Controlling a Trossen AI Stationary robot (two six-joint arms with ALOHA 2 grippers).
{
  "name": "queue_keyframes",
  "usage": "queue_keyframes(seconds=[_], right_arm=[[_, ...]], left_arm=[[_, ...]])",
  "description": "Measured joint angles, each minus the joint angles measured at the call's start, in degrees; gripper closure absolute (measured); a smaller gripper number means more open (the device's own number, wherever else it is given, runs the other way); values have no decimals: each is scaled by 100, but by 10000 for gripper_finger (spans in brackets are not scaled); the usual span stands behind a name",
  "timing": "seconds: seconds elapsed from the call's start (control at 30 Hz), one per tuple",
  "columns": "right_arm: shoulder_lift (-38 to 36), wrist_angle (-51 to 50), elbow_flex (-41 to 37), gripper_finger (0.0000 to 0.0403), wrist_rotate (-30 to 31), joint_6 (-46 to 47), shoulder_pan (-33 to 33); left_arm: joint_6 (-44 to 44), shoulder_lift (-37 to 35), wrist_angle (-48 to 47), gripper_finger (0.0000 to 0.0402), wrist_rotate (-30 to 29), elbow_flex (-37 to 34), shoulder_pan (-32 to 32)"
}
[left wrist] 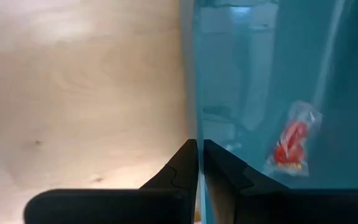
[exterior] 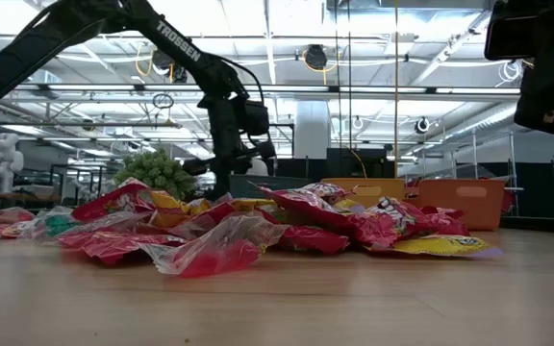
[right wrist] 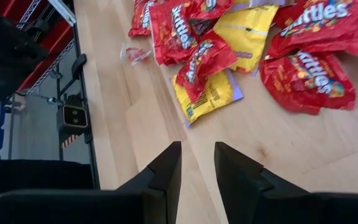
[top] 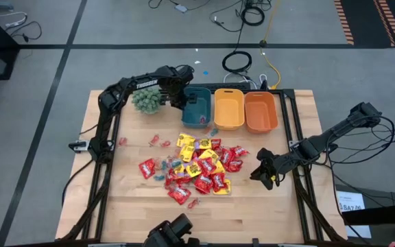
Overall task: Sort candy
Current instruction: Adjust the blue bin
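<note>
Left claw (top: 181, 100) pinched together at teal bin (top: 197, 110) rim; right claw (top: 262, 175) slightly apart beside candy (top: 197, 167) pile.

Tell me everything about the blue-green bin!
The blue-green bin looks like smooth plastic, a rounded rectangle standing open side up. It is the leftmost of three bins in a row, beside the yellow bin at the table's far edge. One small red wrapped candy lies inside. The left pincer, shut, grips its rim.
</note>
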Motion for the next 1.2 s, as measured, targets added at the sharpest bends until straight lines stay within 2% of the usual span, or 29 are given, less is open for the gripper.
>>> queue_keyframes(seconds=[0.33, 1.07, 1.2], right_arm=[[0, 104, 0, 316, 11, 260, 321], [-1, 279, 2, 316, 30, 249, 321], [0, 279, 2, 316, 46, 492, 317]], left_arm=[[-27, 0, -19, 366, 26, 0, 0], [-29, 0, -14, 366, -81, 0, -24], [-29, 0, 2, 366, -89, 0, -26]])
